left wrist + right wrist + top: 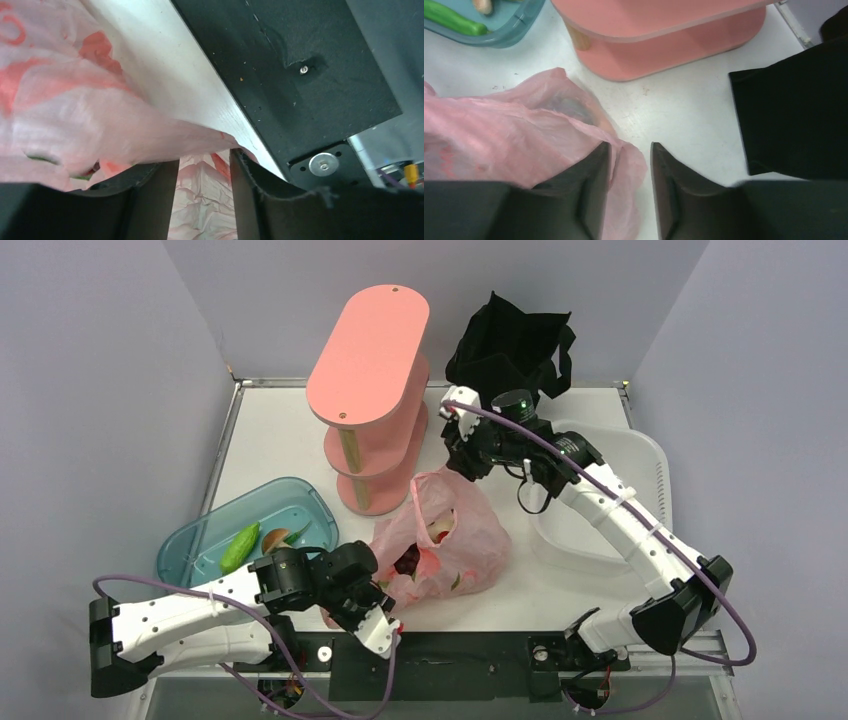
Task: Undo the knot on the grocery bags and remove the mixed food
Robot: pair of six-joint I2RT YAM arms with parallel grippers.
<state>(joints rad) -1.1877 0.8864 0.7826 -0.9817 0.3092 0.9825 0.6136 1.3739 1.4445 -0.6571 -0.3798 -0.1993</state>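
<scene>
Worryingly, left gripper and right gripper each stood slightly parted, loose bag film between their jaws, liable to slip free or tear.

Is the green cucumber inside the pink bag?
No, in the top view the green cucumber lies in the teal tray, left of the pink bag.

Pink bag contents obscured by film; items not identified. Black tote cropped at 3 o'clock edge of right wrist view; interior not seen.
</scene>
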